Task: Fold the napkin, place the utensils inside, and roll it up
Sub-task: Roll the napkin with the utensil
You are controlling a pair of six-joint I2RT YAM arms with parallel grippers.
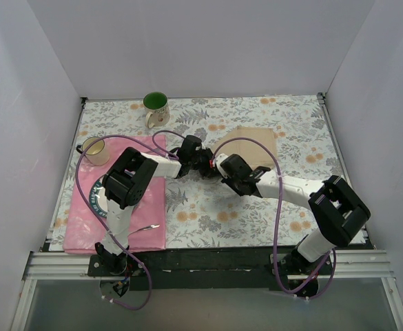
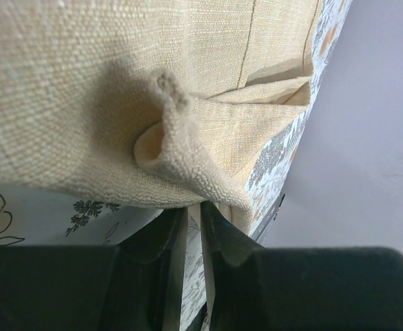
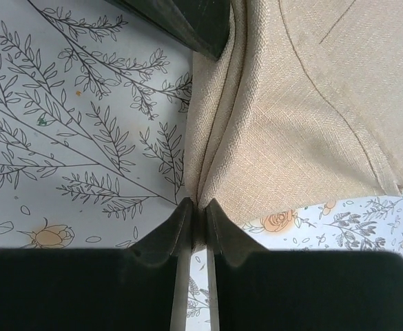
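Note:
The tan napkin (image 1: pixel 256 141) lies on the floral tablecloth right of centre, and its near-left part is bunched up between the two arms. My left gripper (image 2: pixel 195 210) is shut on a raised fold of the napkin (image 2: pixel 187 148). My right gripper (image 3: pixel 198 205) is shut on a pleated edge of the napkin (image 3: pixel 291 124). In the top view the left gripper (image 1: pixel 198 158) and the right gripper (image 1: pixel 218 165) meet almost tip to tip. One silver utensil (image 1: pixel 146 227) lies on the pink placemat (image 1: pixel 149 227); I cannot tell which kind it is.
A green-lined mug (image 1: pixel 156 107) stands at the back. A yellowish cup (image 1: pixel 94 150) sits at the placemat's far left corner. A dark-rimmed plate (image 1: pixel 96 192) shows partly under the left arm. White walls enclose the table on three sides. A black finger of the left gripper (image 3: pixel 187 21) reaches into the right wrist view.

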